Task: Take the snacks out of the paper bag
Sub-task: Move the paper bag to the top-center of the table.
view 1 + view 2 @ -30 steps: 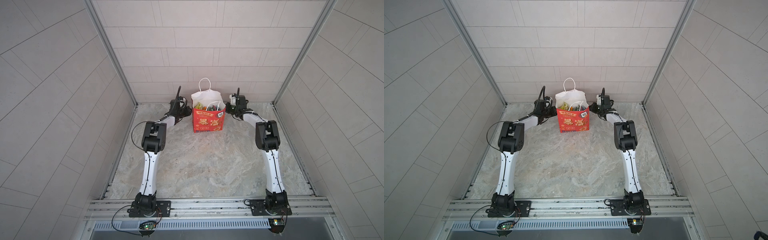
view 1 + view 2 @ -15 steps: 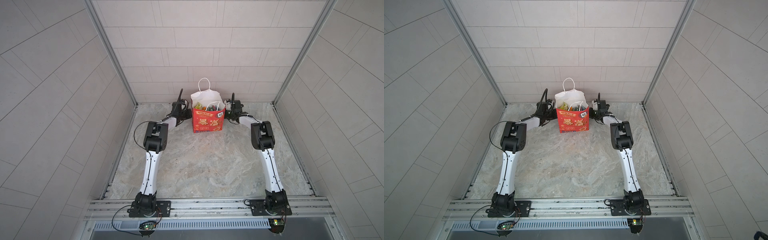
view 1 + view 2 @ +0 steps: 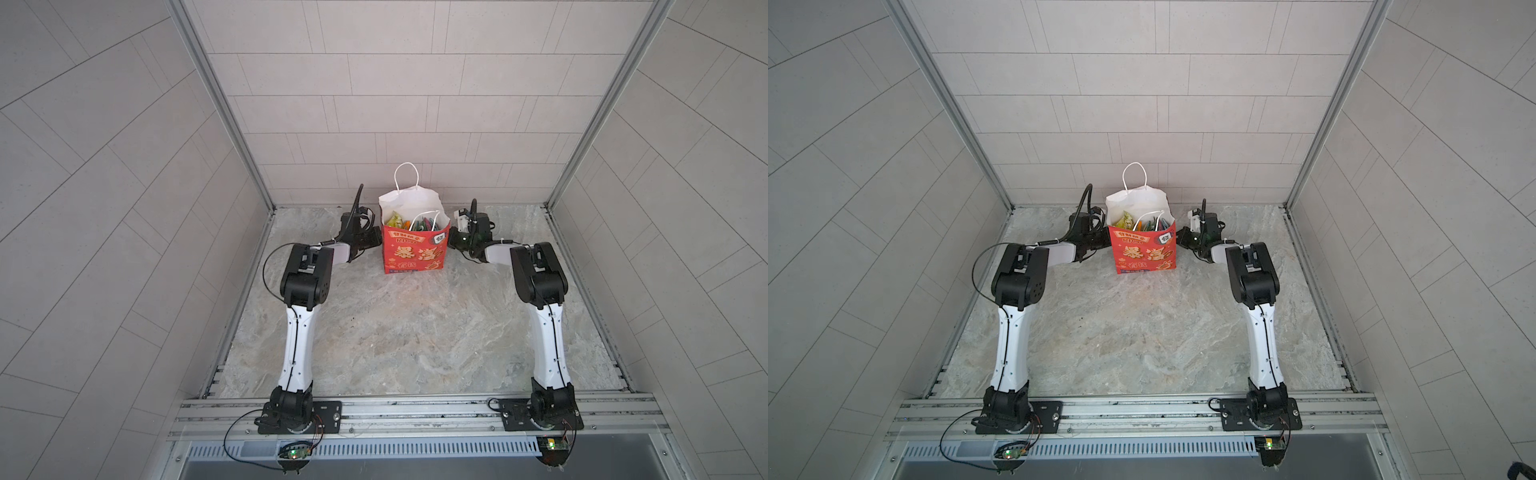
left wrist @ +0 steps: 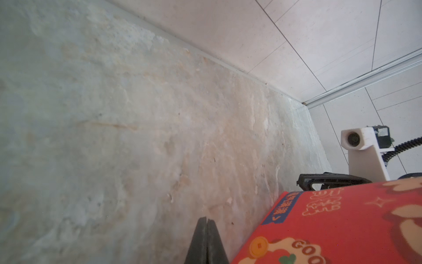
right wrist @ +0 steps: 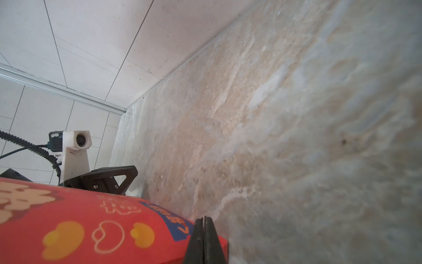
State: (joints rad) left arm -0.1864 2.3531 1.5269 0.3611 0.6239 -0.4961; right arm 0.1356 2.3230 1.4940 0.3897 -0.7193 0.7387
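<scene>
Red glossy paper bag [image 3: 415, 257], box-shaped with a white inside and looped white cord handles, stands upright just above centre in both top views, on the mottled stone-look desk [image 3: 395, 332]. Shiny flat snacks [image 3: 394, 219], green and yellow among them, stand inside its open mouth. The left claw [image 4: 206, 225] and right claw [image 5: 204, 222], tapered black fingers pressed together and empty, sit just beside its lower sides.
</scene>
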